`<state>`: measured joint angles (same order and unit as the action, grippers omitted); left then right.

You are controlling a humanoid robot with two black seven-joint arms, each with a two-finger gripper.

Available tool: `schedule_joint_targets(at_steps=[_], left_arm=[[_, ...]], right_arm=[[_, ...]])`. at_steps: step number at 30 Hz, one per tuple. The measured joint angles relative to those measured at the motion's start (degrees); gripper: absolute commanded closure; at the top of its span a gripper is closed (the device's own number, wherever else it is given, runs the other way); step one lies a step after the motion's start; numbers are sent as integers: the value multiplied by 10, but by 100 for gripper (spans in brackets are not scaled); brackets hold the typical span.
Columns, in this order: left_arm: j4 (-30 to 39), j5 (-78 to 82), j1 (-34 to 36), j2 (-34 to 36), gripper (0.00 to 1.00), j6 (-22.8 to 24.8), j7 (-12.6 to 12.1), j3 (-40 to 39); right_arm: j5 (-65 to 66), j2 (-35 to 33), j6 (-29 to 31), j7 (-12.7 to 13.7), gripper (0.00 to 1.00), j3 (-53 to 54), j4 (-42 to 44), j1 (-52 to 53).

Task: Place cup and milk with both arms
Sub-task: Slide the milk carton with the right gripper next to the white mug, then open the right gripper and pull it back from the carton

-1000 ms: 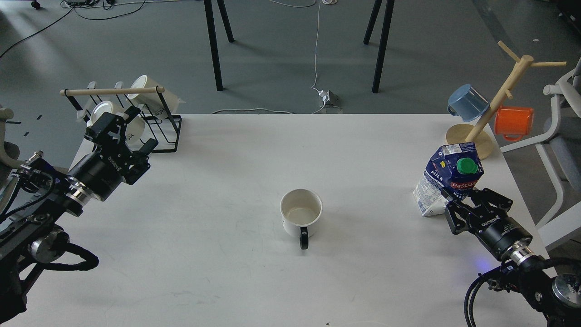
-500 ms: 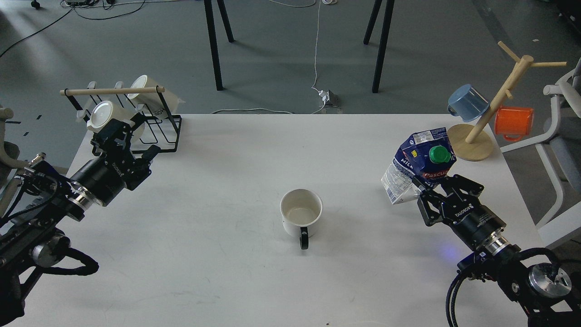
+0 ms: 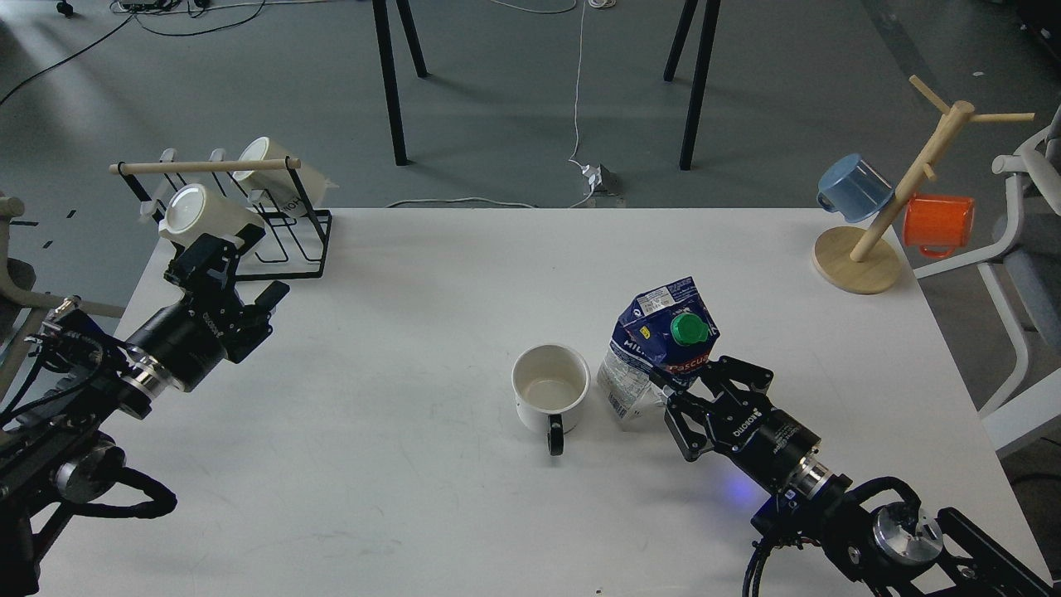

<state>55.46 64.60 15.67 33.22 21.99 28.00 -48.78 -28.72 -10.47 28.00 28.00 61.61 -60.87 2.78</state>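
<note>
The cup (image 3: 549, 388), a white mug with a black handle pointing toward me, stands near the middle of the white table (image 3: 464, 274). The milk (image 3: 659, 348), a dark-blue and white carton with a green cap, is tilted and sits just right of the cup. My right gripper (image 3: 675, 383) is shut on the milk's near side. My left gripper (image 3: 236, 269) is open and empty at the far left, just in front of the mug rack.
A black wire rack (image 3: 282, 224) with a wooden bar holds cream mugs (image 3: 203, 217) at the back left corner. A wooden mug tree (image 3: 891, 207) with a blue mug (image 3: 854, 187) and an orange mug (image 3: 937, 224) stands at the back right.
My right gripper has carried the milk leftward from the right side of the table to right beside the cup. My left arm has drawn back slightly toward me.
</note>
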Motion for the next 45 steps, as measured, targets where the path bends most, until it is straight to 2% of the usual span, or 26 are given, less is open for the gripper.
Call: schedule_joint_targets(at_steps=[12,17,19,21,24,35,45], left_arm=[[0,0,0,1,1,0,0,0],[-4,0,-1,0,1,0,0,0],[-4,0,-1,0,1,0,0,0],[-5,0,-1,0,1,0,0,0],[-5,0,-1,0,1,0,0,0],[-5,0,-1,0,1,0,0,0],[-5,0,-1,0,1,0,0,0]], right_arm=[[24,15,0,0,60,-1,6,-3],[27,17,0,0,55,-1,7,-3],[29,18,0,0,47,-3,8,-2],[29,18,0,0,34,-4,8,-2],[30,19,0,0,0,-5,8,-2],[30,10,0,0,1,2,-17,-26],[28,-54,0,0,1,34,-79,-95]])
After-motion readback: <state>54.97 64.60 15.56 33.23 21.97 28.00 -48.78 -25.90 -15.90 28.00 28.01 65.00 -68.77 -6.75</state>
